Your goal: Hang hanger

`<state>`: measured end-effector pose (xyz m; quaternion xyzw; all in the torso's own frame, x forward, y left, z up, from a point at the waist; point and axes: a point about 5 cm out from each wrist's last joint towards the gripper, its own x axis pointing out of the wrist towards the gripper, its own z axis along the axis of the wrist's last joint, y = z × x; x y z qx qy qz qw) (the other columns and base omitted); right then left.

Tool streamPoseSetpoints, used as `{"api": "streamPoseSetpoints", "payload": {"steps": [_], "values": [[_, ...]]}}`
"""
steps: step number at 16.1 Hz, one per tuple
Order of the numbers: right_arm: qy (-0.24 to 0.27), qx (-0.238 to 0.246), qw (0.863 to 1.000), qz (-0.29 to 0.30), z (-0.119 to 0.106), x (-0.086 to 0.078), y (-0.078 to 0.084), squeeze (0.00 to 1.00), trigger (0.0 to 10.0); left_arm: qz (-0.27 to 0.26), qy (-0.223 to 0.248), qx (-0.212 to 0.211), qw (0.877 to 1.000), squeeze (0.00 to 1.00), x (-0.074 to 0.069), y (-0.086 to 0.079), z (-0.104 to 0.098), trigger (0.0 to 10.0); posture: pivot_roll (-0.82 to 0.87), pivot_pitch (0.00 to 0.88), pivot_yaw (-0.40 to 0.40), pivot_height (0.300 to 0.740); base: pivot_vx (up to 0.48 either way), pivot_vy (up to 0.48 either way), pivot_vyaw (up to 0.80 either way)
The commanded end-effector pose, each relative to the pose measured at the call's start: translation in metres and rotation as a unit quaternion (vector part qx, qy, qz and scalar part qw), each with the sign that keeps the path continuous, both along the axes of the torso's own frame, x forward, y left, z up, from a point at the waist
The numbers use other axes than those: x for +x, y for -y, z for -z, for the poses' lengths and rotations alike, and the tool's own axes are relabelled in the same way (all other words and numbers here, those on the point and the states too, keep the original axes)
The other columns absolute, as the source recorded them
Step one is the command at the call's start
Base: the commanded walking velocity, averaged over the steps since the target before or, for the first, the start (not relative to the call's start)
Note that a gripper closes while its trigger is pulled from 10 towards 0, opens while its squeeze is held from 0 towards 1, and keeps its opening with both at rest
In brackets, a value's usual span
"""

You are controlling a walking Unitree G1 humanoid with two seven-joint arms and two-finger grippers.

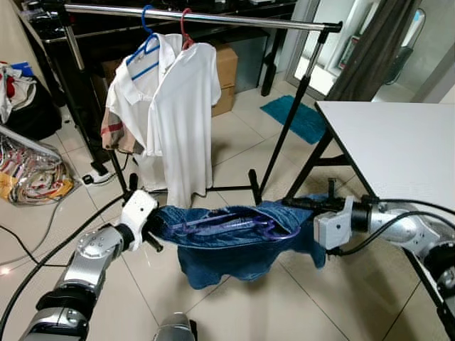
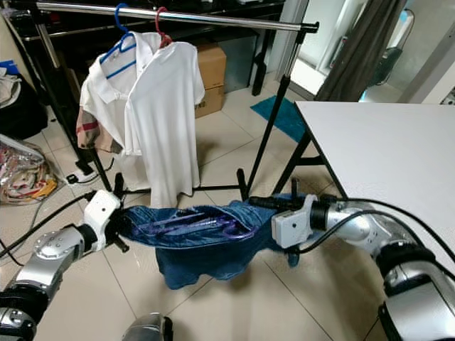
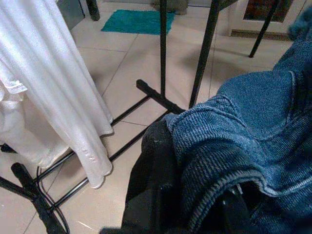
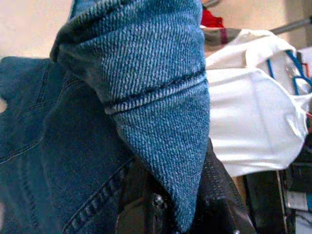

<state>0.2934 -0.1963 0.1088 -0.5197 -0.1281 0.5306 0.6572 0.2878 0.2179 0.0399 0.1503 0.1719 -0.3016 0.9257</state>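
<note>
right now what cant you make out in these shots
- Left gripper: its fingertips are buried in the denim garment in the left eye view; the left wrist view is no clearer.
- Right gripper: denim drapes over its fingers in the right wrist view.
- Purple hanger: mostly sunk inside the denim, though its hook shows.

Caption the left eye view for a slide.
Both end effectors stretch a blue denim garment with a purple hanger before a clothes rack holding two white shirts.
</note>
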Motion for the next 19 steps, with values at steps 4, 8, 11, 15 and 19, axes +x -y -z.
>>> {"api": "streamPoseSetpoints", "payload": {"steps": [4, 8, 11, 15, 19], "values": [[0.02, -0.057, 0.997, 0.041, 0.0, 0.009, 0.013, 0.0, 10.0, 0.009, 0.004, 0.005, 1.0, 0.0, 0.0, 0.002, 0.0, 10.0, 0.3, 0.0, -0.059, 0.74, 0.0, 0.0, 0.0], [0.003, -0.015, 1.0, 0.02, 0.001, 0.0, 0.011, 0.0, 10.0, 0.014, 0.004, 0.009, 1.0, 0.0, 0.0, 0.002, -0.001, 10.0, 0.3, 0.0, -0.054, 0.74, 0.0, 0.0, 0.0], [-0.005, 0.024, 1.0, 0.017, -0.002, -0.002, 0.009, 0.0, 10.0, 0.015, 0.004, 0.012, 1.0, 0.0, 0.0, 0.001, -0.001, 10.0, 0.3, 0.001, -0.052, 0.74, 0.0, 0.0, 0.0], [-0.053, 0.055, 0.997, -0.001, -0.006, -0.005, 0.006, 0.0, 10.0, 0.015, 0.003, 0.014, 1.0, 0.0, 0.0, 0.0, -0.001, 10.0, 0.3, 0.001, -0.052, 0.74, 0.0, 0.0, 0.0], [-0.101, 0.063, 0.993, -0.025, -0.008, -0.009, 0.003, 0.0, 10.0, 0.014, 0.002, 0.015, 1.0, 0.0, 0.0, 0.0, 0.0, 10.0, 0.3, 0.0, -0.055, 0.74, 0.0, 0.0, 0.0]]}}
